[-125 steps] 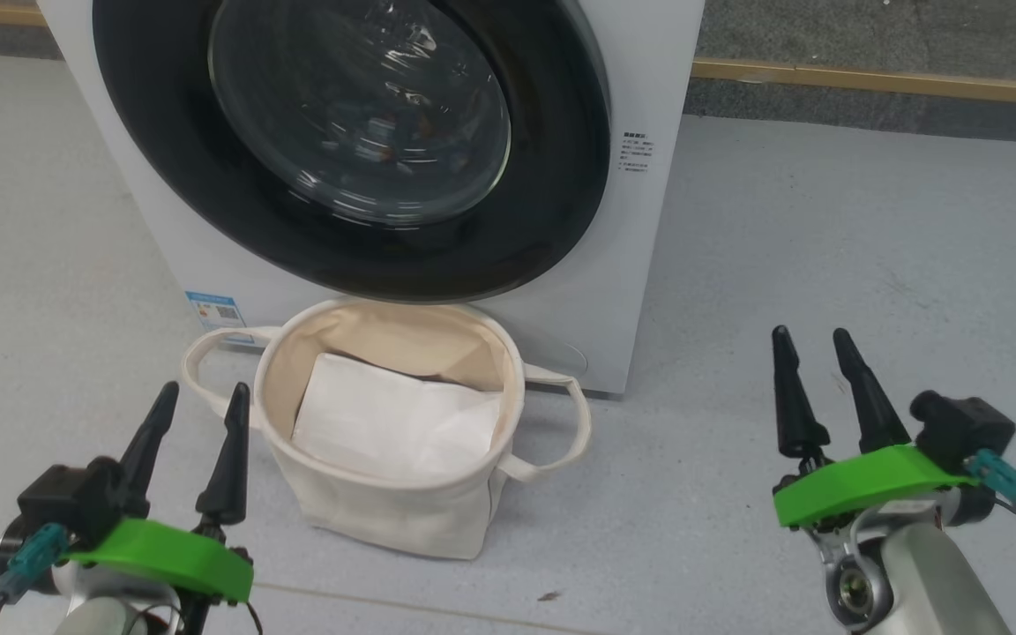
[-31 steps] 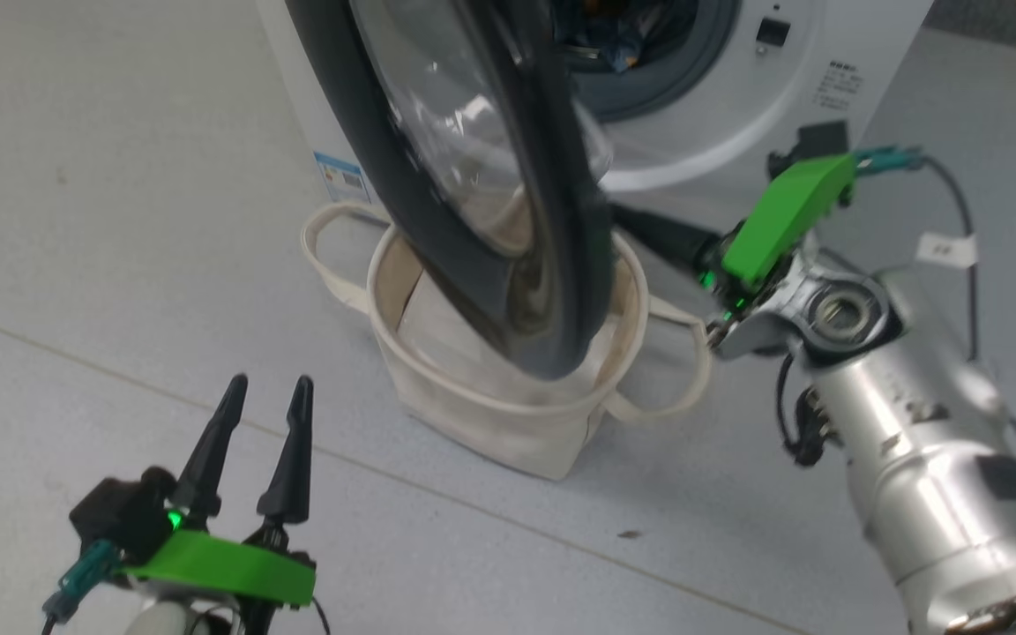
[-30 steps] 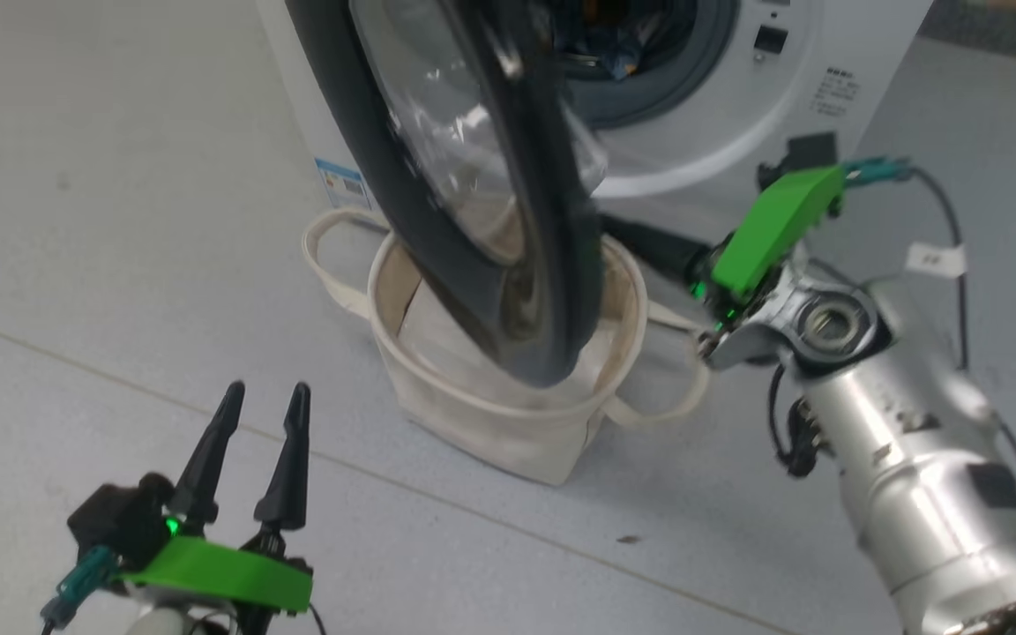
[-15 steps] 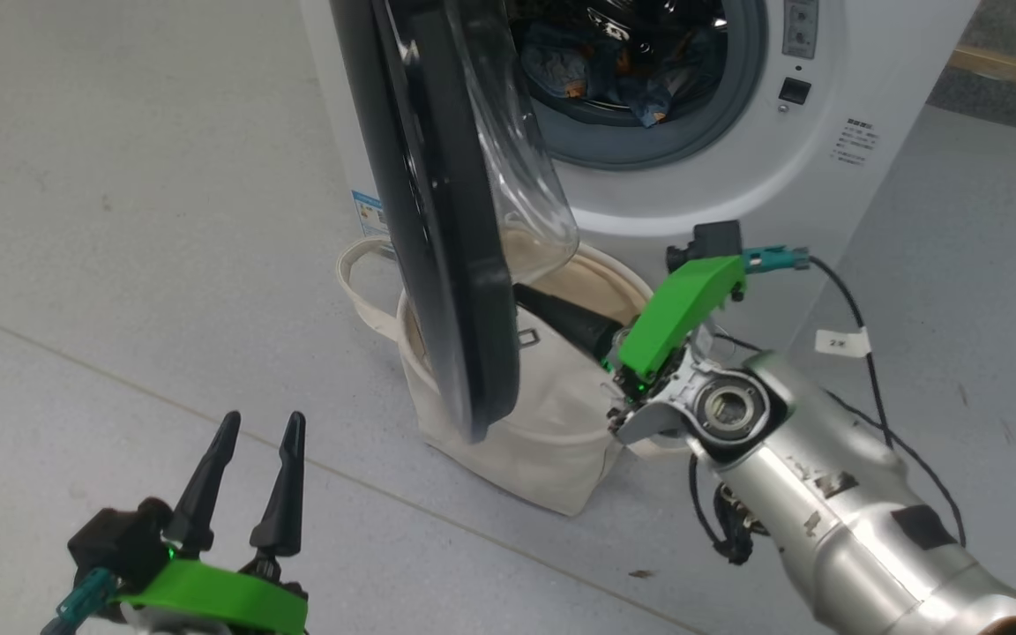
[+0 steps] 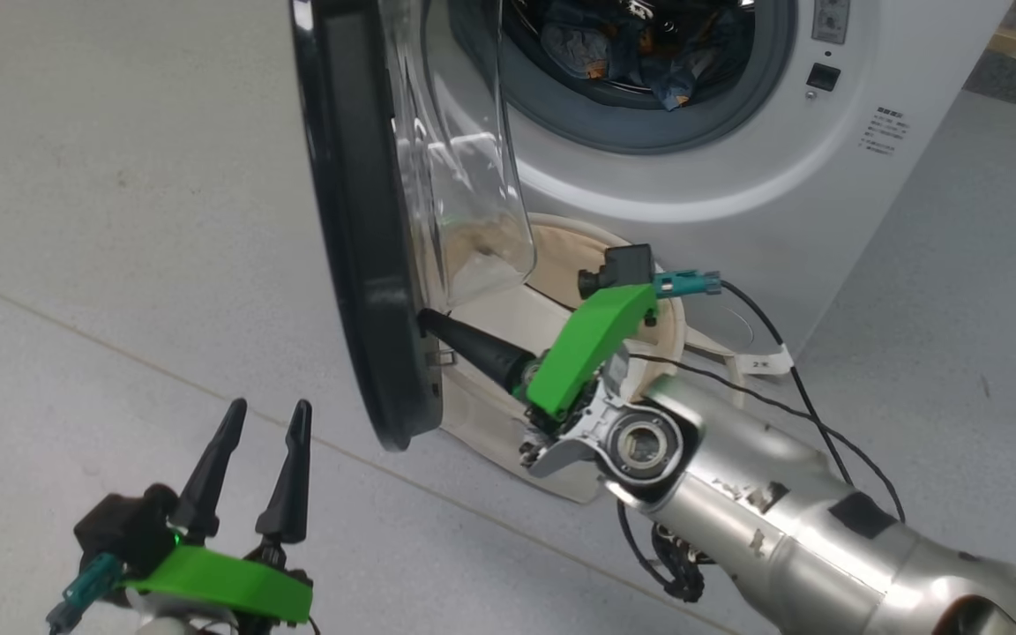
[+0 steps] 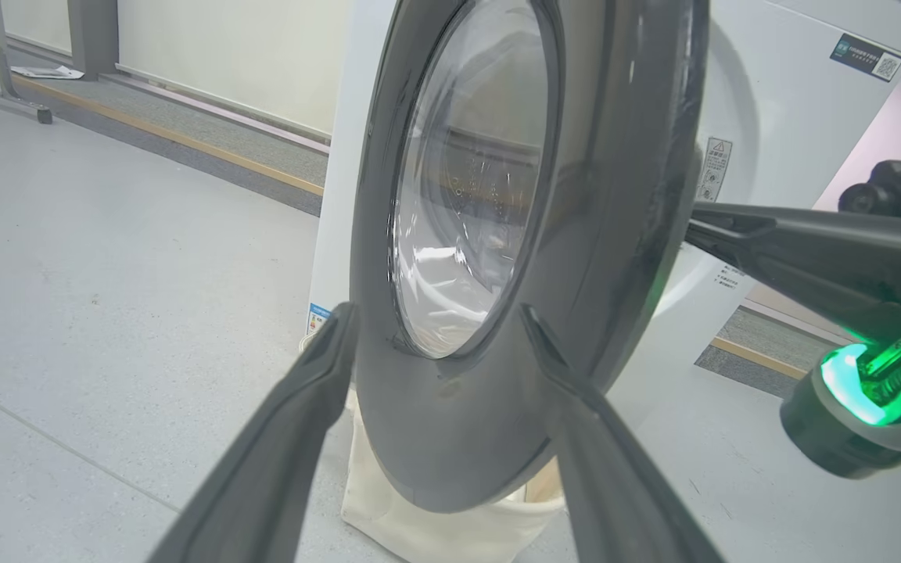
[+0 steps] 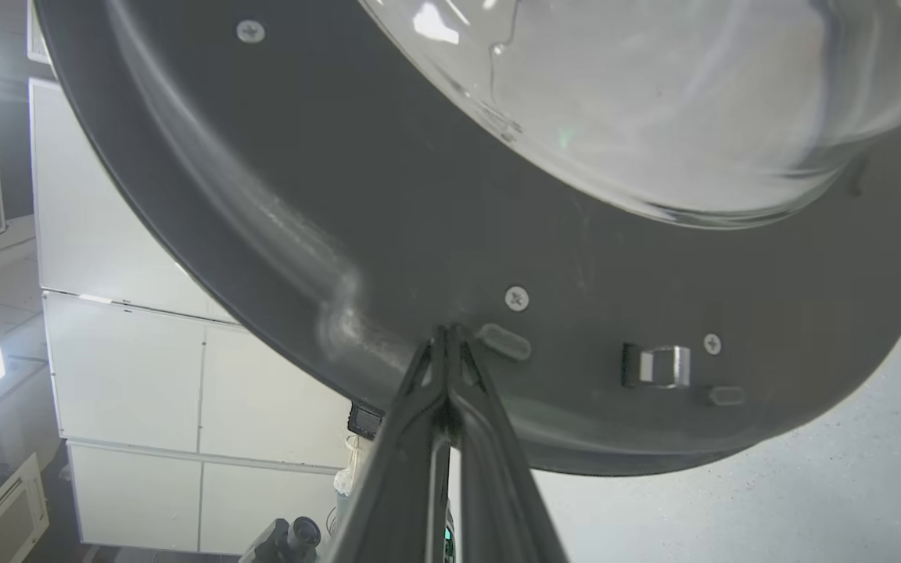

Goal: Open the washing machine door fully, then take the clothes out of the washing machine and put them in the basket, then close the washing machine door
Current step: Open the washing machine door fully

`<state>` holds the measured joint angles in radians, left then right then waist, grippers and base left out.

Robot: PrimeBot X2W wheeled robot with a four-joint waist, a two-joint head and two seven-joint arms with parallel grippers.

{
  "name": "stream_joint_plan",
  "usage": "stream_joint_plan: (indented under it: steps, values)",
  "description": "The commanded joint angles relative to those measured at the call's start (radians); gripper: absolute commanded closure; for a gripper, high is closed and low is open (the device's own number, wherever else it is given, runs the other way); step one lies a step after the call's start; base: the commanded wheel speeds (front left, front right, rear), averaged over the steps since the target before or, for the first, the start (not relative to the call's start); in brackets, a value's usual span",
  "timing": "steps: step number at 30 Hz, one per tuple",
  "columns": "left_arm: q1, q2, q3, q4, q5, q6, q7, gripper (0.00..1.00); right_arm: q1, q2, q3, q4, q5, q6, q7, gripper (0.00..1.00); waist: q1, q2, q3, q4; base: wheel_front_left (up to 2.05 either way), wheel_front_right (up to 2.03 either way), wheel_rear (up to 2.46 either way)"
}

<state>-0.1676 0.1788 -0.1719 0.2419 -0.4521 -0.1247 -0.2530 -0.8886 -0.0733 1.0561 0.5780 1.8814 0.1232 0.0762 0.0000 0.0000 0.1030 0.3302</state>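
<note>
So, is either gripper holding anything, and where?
Nothing is held. The right gripper, shut, touches the door at its inner rim; the left gripper is open, empty.

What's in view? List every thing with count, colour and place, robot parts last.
washing machine: one, white, top of head view.
washing machine door: one, black rim, clear glass, standing open edge-on, left of the drum mouth.
clothes: heap, count unclear, blue with orange-brown, inside the drum.
basket: one, cream, on the floor below the drum mouth.
floor: grey, all round.
left end effector: one, dark, open, lower left, free.
right end effector: one, dark, shut, tips against the door's inner rim.
</note>
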Motion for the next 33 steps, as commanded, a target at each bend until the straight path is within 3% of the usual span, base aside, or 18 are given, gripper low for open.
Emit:
stream_joint_plan:
  steps: [1, 7, 8, 9, 10, 16, 22, 26, 27, 33]
  values:
    - [-0.046, 0.023, 0.036, -0.025, -0.005, -0.006, -0.009, 0.0, -0.033, 0.023, 0.001, -0.032, 0.007, 0.008, -0.019, 1.0, 0.0001, 0.0, -0.001, 0.0, 0.0, 0.0, 0.0]
    - [-0.05, 0.038, 0.045, -0.015, -0.006, -0.006, -0.009, 0.0, -0.056, 0.023, 0.086, -0.014, 0.022, 0.008, -0.098, 1.0, 0.0001, 0.0, -0.017, -0.016, 0.0, 0.0, 0.0]
    - [-0.048, 0.042, 0.048, -0.013, -0.006, -0.006, -0.009, 0.0, -0.059, 0.023, 0.098, -0.014, 0.014, 0.008, -0.104, 0.93, 0.0001, 0.0, -0.021, -0.023, 0.0, 0.0, 0.0]
    - [-0.047, 0.045, 0.052, -0.014, -0.007, -0.006, -0.009, 0.0, -0.059, 0.023, 0.102, -0.009, 0.005, 0.008, -0.116, 0.25, 0.0001, 0.0, -0.024, -0.029, 0.0, 0.0, 0.0]
    - [-0.045, 0.048, 0.057, -0.014, -0.009, -0.006, -0.009, 0.0, -0.059, 0.023, 0.106, -0.005, -0.004, 0.008, -0.129, 0.02, 0.0001, 0.0, -0.027, -0.036, 0.0, 0.0, 0.0]
    - [-0.037, 0.082, 0.096, -0.008, -0.018, -0.006, -0.009, 0.0, -0.063, 0.02, 0.108, 0.0, -0.139, 0.008, -0.236, 0.0, 0.0001, 0.0, -0.039, -0.088, 0.0, 0.0, 0.0]
    - [-0.018, 0.14, 0.148, 0.002, -0.03, -0.005, -0.008, 0.0, -0.046, -0.068, 0.07, 0.001, -0.35, 0.008, -0.334, 0.0, 0.0001, 0.0, -0.068, -0.16, 0.0, 0.0, 0.0]
    - [-0.002, 0.175, 0.174, 0.0, -0.04, -0.003, -0.001, 0.0, 0.011, -0.11, -0.085, -0.011, -0.512, 0.008, -0.337, 0.0, 0.0001, 0.0, -0.082, -0.2, 0.0, 0.0, 0.0]
    - [-0.002, 0.175, 0.174, 0.0, -0.04, -0.003, -0.001, 0.0, 0.011, -0.11, -0.085, -0.011, -0.512, 0.008, -0.337, 0.0, 0.0001, 0.0, -0.082, -0.2, 0.0, 0.0, 0.0]
    - [0.023, 0.213, 0.209, -0.016, -0.06, 0.001, 0.011, 0.0, 0.192, -0.133, -0.359, -0.092, -0.832, 0.008, -0.338, 0.0, 0.0001, 0.0, -0.102, -0.248, 0.0, 0.0, 0.0]
